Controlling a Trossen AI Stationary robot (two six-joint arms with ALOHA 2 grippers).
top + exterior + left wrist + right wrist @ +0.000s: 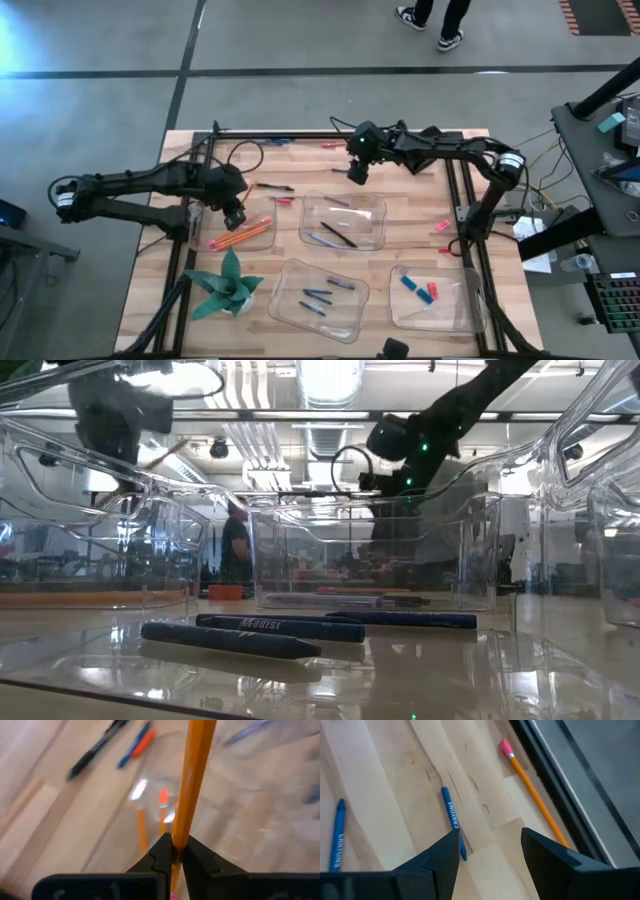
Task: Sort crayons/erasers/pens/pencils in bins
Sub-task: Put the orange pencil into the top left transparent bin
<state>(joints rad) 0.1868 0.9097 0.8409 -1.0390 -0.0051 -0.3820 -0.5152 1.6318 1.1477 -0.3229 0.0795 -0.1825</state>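
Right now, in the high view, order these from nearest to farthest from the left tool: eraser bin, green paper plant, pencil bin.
1. Pencil bin, directly beside the left tool.
2. Green paper plant, table's left side.
3. Eraser bin, far right side.

Bright, even overhead light falls on the worktop (pixel 400 255), with soft shadows; ceiling tube lamps glare and mirror in the clear bins (pixel 375 550) in the low view; the left wrist view is heavily blurred; the right wrist view is sharp.
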